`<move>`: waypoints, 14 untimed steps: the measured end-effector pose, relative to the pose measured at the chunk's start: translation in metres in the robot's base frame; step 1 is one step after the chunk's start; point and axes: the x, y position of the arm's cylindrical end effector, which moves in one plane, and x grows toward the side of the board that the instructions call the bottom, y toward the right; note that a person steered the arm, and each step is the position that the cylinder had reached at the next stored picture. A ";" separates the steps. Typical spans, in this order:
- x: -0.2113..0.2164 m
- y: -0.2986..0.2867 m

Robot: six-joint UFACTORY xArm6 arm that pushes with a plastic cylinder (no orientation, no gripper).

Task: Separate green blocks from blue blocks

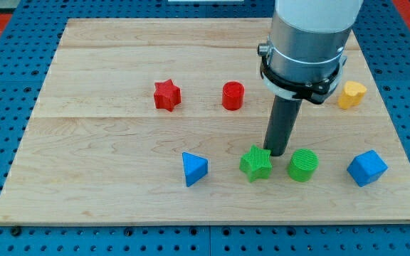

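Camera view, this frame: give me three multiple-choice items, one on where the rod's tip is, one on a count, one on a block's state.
1. Where is my tip?
A. beside the red star
B. just above the green star, at its right
C. beyond the yellow block

2. How many blue blocks lie on the wooden board?
A. one
B. two
C. three

3. How do the green star and the green cylinder stand?
A. stacked
B. side by side with a gap
C. at opposite board edges

Answers: 1 B, the rod ends at the star's upper right edge. 2 B, a blue triangular block and a blue cube. 3 B, bare wood shows between them.
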 end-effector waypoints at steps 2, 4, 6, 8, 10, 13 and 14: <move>-0.015 -0.010; -0.015 -0.010; -0.027 0.146; 0.038 0.219; 0.020 -0.022; -0.003 -0.071; -0.003 -0.070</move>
